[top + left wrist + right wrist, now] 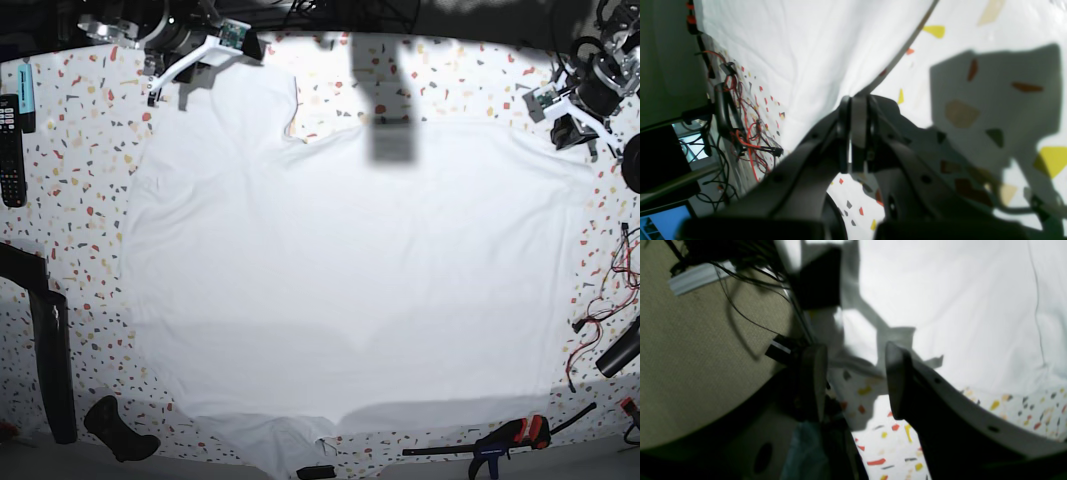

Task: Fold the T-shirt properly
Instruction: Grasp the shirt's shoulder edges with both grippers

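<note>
The white T-shirt [350,270] lies spread flat over most of the speckled table [80,200]. At the shirt's far right corner my left gripper [572,128] is shut on the cloth. The left wrist view shows its fingertips [853,103] pressed together on the T-shirt's hem [806,60]. At the far left corner my right gripper [153,92] is open. In the right wrist view its two fingers [813,380] stand apart well above the table, with the T-shirt's edge [857,363] lying between them and the cloth [940,306] stretching beyond.
A black remote [10,150] lies at the table's left edge. Black tools [118,428] sit at the front left and a clamp [505,438] at the front right. Red and black wires [600,310] trail along the right edge.
</note>
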{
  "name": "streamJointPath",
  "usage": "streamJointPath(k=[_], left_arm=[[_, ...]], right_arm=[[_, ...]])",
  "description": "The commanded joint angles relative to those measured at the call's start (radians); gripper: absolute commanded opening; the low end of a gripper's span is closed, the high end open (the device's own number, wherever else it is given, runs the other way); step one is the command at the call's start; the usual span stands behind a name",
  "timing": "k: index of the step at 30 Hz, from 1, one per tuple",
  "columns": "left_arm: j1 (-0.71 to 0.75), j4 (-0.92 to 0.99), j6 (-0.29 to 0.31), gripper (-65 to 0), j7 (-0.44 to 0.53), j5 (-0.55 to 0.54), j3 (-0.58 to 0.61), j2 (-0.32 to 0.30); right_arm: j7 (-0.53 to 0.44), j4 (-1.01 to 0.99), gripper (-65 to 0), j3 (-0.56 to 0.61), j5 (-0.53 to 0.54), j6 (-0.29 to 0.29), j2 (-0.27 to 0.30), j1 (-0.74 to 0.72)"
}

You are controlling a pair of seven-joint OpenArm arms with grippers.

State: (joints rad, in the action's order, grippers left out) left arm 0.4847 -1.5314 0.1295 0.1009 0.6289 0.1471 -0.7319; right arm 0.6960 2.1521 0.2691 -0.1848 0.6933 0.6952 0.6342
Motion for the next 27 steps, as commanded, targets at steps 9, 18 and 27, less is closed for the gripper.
streamJointPath(k=[9, 18, 27], left_arm=[[0.000, -0.014, -0.021, -65.0, 0.005, -0.001, -0.008, -0.019], [0.000, -0.014, -0.022, -65.0, 0.005, -0.001, -0.008, -0.016], [0.000, -0.014, -0.022, -65.0, 0.005, -0.001, -0.008, -0.014]], right_arm=[[-0.053, 0.008, -36.8, -0.005, 0.032, -0.003, 0.011, -0.005], [-0.125, -0.061, -36.8, -0.005, 0.027, -0.051, 0.011, -0.005], [-0.139, -0.090, -42.6, -0.005, 0.026, -0.059, 0.011, -0.006]])
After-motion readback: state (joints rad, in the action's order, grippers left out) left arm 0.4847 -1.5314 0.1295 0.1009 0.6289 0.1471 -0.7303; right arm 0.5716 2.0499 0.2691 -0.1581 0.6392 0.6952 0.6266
